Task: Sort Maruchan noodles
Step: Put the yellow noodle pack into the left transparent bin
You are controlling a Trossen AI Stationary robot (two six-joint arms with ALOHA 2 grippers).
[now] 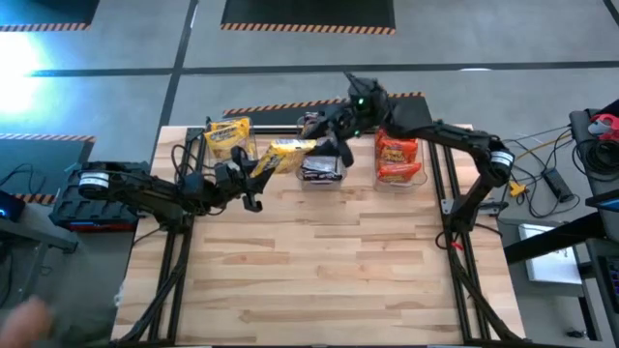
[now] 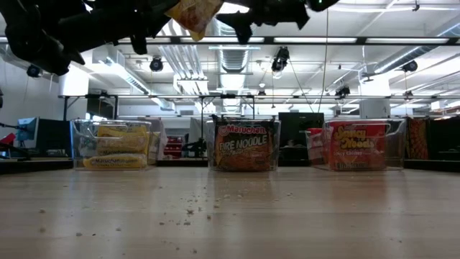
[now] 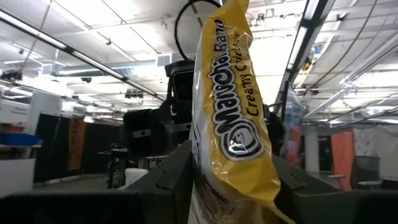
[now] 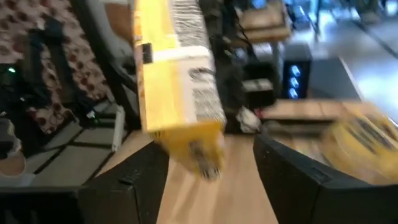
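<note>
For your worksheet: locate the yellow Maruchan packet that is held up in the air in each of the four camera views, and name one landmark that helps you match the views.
High view: yellow packet between the two grippers, near the middle bin.
Low view: at the top edge, above the middle bin.
Left wrist view: fills the centre, gripped by the left gripper.
Right wrist view: upper centre, above the right gripper, which stands open.
Shared landmark: the packet itself.

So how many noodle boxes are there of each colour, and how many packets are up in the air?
Bin of yellow packets: 1
Bin of dark packets: 1
Bin of red packets: 1
Yellow packet in the air: 1
Total: 3 bins and 1 packet in the air
</note>
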